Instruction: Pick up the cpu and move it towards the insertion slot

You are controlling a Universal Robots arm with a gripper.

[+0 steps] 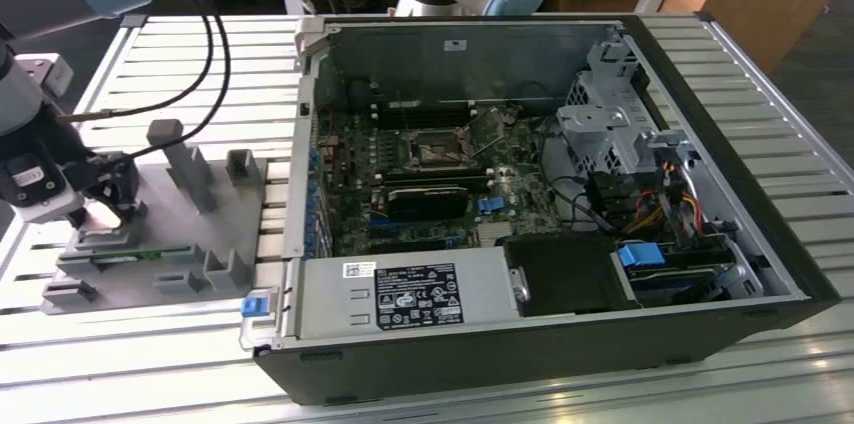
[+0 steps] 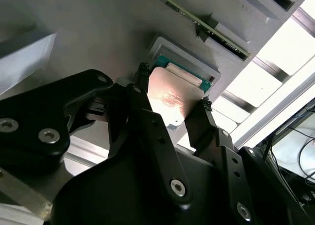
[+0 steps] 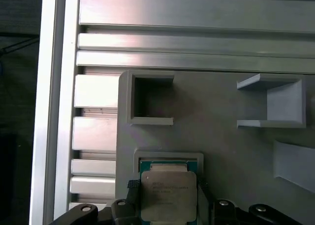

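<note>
The cpu [image 3: 169,198], a flat silver square, sits between my gripper's [image 3: 166,185] two black fingertips, which press on its opposite edges. In the second wrist view the cpu [image 2: 170,99] is slightly tilted just over a teal-lined square recess [image 2: 197,70] of the grey fixture, with my gripper [image 2: 173,87] shut on it. In the exterior view my gripper [image 1: 100,209] hangs low over the grey fixture [image 1: 174,244] at the exterior view's left. The insertion slot [image 1: 434,152] lies on the motherboard inside the open computer case, far to the exterior view's right of my gripper.
The fixture carries upright posts [image 1: 174,159] beside my gripper. The case wall [image 1: 304,144] stands between the fixture and the motherboard. A long black module [image 1: 427,202] lies just in front of the slot. Cables [image 1: 200,34] trail over the slatted metal table [image 1: 174,64].
</note>
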